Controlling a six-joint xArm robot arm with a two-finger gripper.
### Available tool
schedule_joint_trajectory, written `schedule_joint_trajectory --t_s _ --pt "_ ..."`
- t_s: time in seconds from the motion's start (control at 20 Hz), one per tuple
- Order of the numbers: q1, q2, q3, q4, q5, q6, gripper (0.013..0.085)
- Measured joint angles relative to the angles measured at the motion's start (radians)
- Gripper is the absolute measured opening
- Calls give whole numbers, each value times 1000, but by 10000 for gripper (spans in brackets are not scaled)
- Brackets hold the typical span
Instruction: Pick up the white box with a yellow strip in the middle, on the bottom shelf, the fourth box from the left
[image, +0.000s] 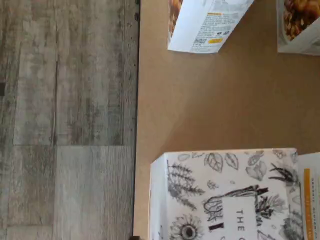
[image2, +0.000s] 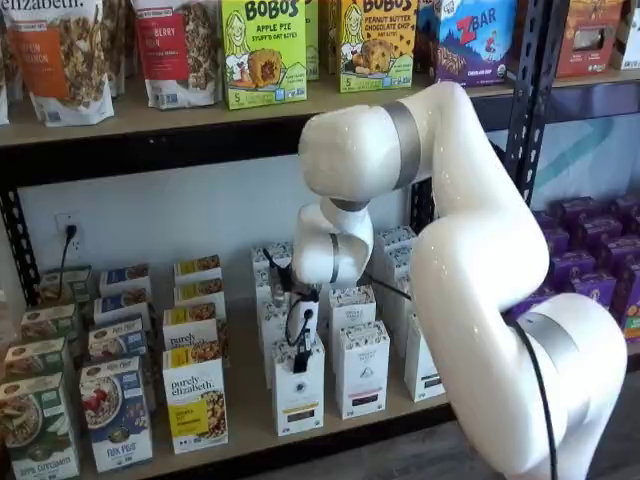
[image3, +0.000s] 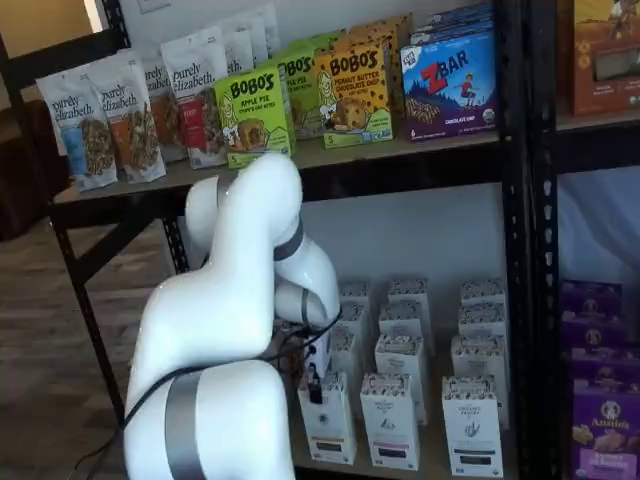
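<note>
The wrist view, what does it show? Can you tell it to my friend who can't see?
The wrist view looks down at a white box with black drawings of leaves and flowers on its top and a carton with a yellow strip right behind it, standing on a tan shelf board. Two more boxes stand farther along the board, and a grey wood floor lies beyond its edge.

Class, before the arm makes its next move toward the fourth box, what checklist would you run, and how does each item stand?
1. White box upright at the front of the bottom shelf: ok.
2. Its yellow strip shows in the wrist view: no.
3. Gripper at the box's top: ok.
4. Gripper open: ok.
5. Fingers astride the box: cannot tell.
6. Neighbouring carton stands apart: ok.
</note>
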Motion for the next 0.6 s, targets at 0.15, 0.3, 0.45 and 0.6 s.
schedule_joint_trajectory --t_s 0.15,0.3,0.45,0.6 --pt "-3 17 -23 -27 15 22 850" --pt "-5 29 -39 -58 30 48 850" --pt "-6 44 -54 -80 36 66 850" --pt "-6 53 -60 -88 35 73 850"
